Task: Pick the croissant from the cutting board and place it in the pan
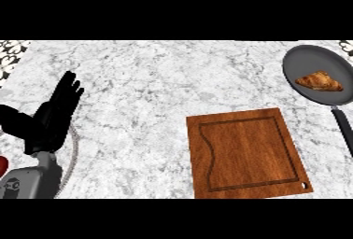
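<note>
The golden-brown croissant (320, 81) lies inside the dark grey pan (302, 59) at the far right of the counter. The pan's black handle (342, 127) points toward the lower right edge. A wooden cutting board (244, 152) sits at the lower middle right with nothing on it. My left hand (50, 116) rests at the left, fingers straight and pointing up, holding nothing. My right hand does not show in the head view.
The counter top is white and grey marble (158, 79). A small red object (3, 164) peeks in at the left edge beside my left forearm. A patterned dark strip (10, 55) runs along the upper left corner.
</note>
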